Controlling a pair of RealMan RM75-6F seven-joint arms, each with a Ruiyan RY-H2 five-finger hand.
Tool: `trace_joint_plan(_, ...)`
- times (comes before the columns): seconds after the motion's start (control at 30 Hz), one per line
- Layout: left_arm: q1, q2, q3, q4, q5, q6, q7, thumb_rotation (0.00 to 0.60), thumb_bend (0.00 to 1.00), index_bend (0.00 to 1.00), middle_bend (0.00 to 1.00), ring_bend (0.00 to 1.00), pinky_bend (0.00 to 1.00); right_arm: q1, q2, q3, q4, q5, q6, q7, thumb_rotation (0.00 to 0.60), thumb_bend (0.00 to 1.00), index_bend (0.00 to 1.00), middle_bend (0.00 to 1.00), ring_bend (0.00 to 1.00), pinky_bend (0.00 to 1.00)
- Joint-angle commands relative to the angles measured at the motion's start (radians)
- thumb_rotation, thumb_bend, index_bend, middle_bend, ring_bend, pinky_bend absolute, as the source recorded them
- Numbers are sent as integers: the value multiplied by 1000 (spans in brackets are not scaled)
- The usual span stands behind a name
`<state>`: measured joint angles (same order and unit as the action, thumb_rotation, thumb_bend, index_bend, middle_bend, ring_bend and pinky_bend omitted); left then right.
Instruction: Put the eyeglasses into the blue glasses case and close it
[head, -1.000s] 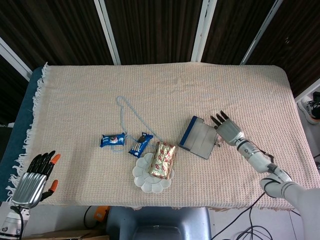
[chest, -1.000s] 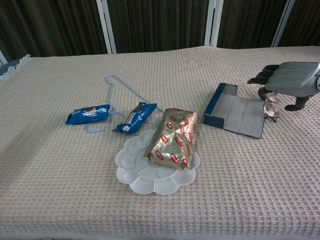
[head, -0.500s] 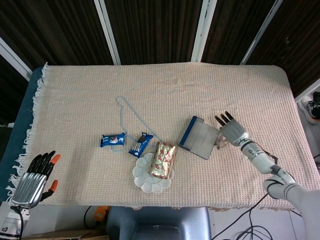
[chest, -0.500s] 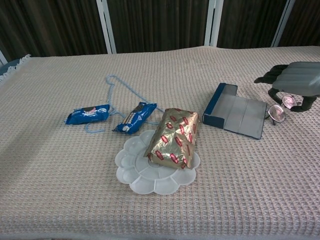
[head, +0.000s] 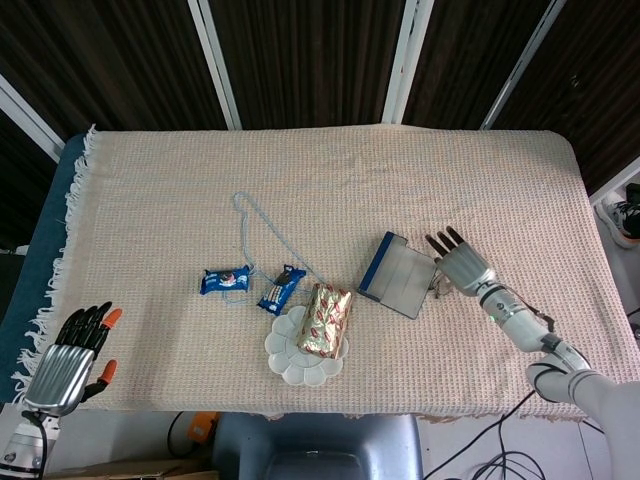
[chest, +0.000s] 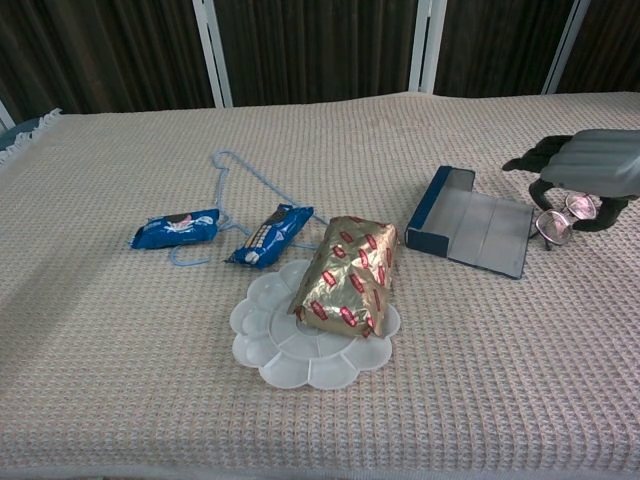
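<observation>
The blue glasses case (head: 398, 275) (chest: 472, 222) lies open and flat on the cloth, right of centre, grey lining up. The eyeglasses (chest: 558, 220) (head: 437, 288) sit just off its right edge, under my right hand (head: 462, 265) (chest: 585, 165). That hand arches over them, with its thumb on one side of the frame and a finger on the other, pinching them low over the cloth. The palm hides part of the frame. My left hand (head: 70, 365) hangs off the table's near left corner, fingers apart and holding nothing.
A gold snack pack (chest: 348, 272) lies on a white flower-shaped dish (chest: 270, 350) in front of the case. Two blue snack bars (chest: 175, 228) (chest: 272, 236) and a light blue clothes hanger lie to the left. The knitted cloth (head: 330, 170) covers the table.
My right hand moved right, away from the case, then came back slightly left. The eyeglasses shifted right with it and turned, so both lenses now show.
</observation>
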<state>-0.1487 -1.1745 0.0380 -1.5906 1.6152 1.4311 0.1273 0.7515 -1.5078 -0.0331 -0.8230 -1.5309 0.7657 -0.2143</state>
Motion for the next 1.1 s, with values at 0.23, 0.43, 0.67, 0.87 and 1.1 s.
trace_joint_plan(0.23,1,2,0,0,2,3,-4,600,410,0,0,0,89,-2,0,-7,8,-5,0,-9,600,532,665,10,0,0)
trace_joint_plan(0.43,2,2,1,0,4,3,-5,600,410,0,0,0,89,-7,-3,-10,17,-8,10,-1,600,559,691,19,0,0)
trace_joint_plan(0.67,1,4,1,1,3,1,-7,600,409,0,0,0,88,-12,7,-11,6,-21,45,6,600,613,709,31,0,0)
trace_joint_plan(0.87,3,6,1,0,7,6,-14,600,410,0,0,0,88,-23,42,-8,-43,-41,109,-10,600,628,710,32,0,0)
trace_joint_plan(1.1,3,7,2,0,9,7,-19,600,410,0,0,0,88,-23,82,6,-126,-50,153,-24,600,628,711,32,0,0)
